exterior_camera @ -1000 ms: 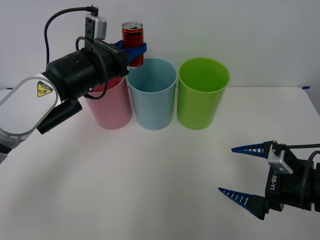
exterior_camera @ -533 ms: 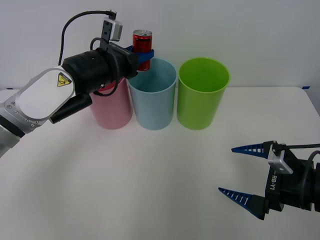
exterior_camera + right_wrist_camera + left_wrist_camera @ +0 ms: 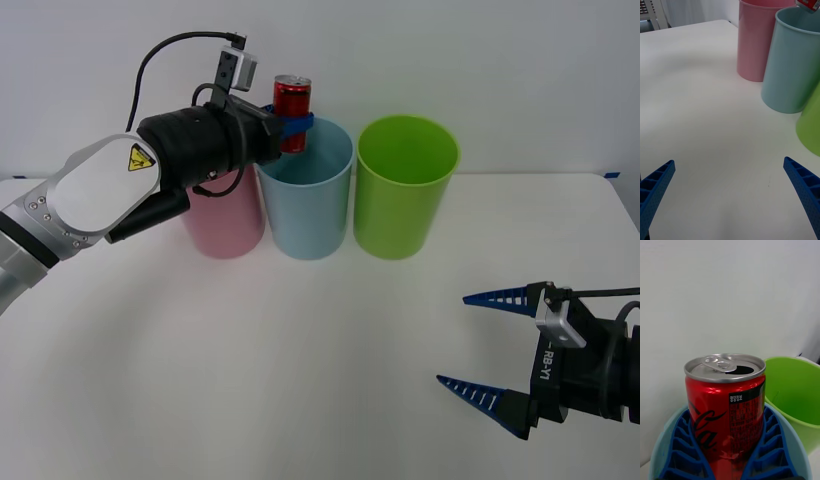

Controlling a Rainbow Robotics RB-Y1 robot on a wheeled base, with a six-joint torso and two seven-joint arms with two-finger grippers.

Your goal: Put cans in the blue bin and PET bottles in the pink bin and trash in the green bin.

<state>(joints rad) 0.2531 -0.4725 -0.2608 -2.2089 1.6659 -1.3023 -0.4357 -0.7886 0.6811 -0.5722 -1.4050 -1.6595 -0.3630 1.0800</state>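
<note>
can in left gripper above blue bin

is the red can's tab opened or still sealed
Opened. In the left wrist view the red can has its tab pushed in, leaving a dark hole in the silver top. The left gripper holds it upright above the blue bin.

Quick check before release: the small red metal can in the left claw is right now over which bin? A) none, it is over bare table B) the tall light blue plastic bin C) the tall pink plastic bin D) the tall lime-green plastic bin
B: the left claw holds the small red metal can upright above the near-left rim of the tall light blue plastic bin.
</note>
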